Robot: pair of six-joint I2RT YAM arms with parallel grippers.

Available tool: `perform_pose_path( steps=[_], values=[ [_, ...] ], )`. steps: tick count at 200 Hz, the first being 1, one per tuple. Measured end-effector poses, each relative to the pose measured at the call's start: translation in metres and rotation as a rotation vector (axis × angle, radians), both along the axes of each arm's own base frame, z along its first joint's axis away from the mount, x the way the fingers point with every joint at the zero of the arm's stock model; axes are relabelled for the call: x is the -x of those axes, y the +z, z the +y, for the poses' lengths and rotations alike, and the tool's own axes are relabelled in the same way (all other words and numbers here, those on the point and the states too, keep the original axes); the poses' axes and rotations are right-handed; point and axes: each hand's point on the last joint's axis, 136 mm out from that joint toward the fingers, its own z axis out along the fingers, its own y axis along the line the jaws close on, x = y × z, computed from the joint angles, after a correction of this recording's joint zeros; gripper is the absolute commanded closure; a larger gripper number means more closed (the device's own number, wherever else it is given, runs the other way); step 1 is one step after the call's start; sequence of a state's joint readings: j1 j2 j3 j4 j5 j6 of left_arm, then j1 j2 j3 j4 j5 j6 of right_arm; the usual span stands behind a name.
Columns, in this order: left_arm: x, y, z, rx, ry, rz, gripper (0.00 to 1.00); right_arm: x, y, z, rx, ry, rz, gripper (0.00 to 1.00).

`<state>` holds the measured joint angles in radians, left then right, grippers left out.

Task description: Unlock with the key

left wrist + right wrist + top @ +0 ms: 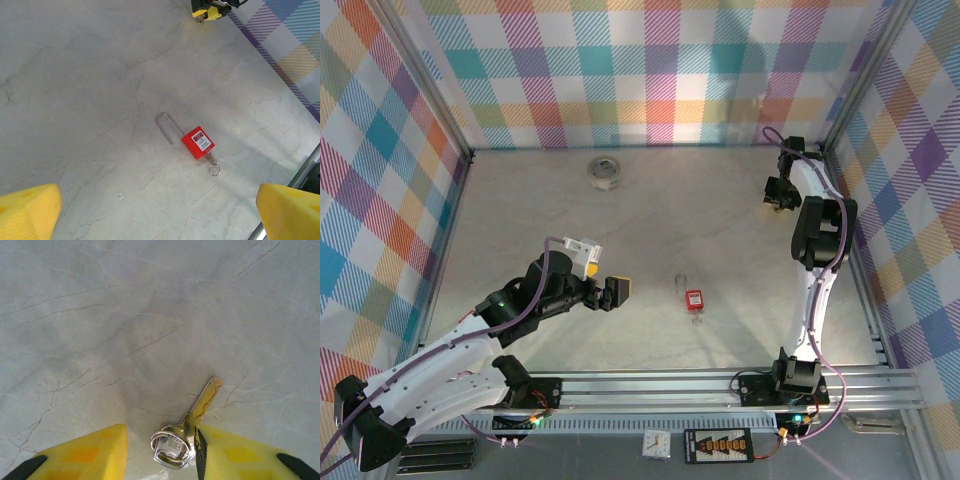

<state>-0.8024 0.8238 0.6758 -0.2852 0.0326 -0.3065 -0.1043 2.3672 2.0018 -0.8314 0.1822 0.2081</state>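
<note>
Nearest the bases, the left gripper [159, 200] hangs spread wide and empty, the closer arm to the small red padlock with a steel shackle [198, 142]. The padlock lies flat on the grey marbled table [75, 75], just to that gripper's right, long axis near-to-far, shackle pointing away. Farther back, well apart, the right gripper [161, 435] straddles the brassy key on its steel ring [202, 405], one pad touching, not yet clamped. From there the lock lies nearer and leftward.

Nothing can be read for certain: the white label [199, 140] on the red padlock [192, 147], lying ahead of the left gripper [159, 212], carries a red-and-black mark and print too small to make out, and the letters stamped on the head of the key [194, 422], close in at the right gripper [162, 455], are blurred.
</note>
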Motion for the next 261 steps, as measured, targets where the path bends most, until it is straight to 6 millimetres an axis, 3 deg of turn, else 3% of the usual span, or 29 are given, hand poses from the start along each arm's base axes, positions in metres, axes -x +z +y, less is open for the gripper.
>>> perform_pose_path(
  steps=[40, 151, 208, 223, 236, 261],
  values=[
    [0.000, 0.000, 0.000, 0.000, 0.000, 0.000, 0.01, 0.001, -0.004, 0.001, 0.002, 0.015, 0.010, 0.67],
    [0.000, 0.000, 0.000, 0.002, 0.002, 0.002, 0.01, 0.004, -0.005, 0.006, 0.018, 0.052, 0.017, 1.00],
    [0.000, 0.003, 0.001, 0.025, 0.023, 0.014, 0.00, 0.030, 0.001, 0.020, 0.001, 0.058, 0.055, 1.00],
    [0.000, 0.003, 0.002, 0.045, 0.041, 0.035, 0.00, 0.037, 0.016, 0.034, -0.038, 0.065, 0.031, 1.00],
    [-0.001, 0.003, 0.001, 0.069, 0.060, 0.064, 0.00, 0.042, 0.040, 0.054, -0.089, 0.079, -0.018, 1.00],
    [-0.008, 0.011, -0.008, 0.136, 0.113, 0.140, 0.00, 0.049, 0.116, 0.104, -0.222, 0.134, -0.211, 1.00]
  ],
)
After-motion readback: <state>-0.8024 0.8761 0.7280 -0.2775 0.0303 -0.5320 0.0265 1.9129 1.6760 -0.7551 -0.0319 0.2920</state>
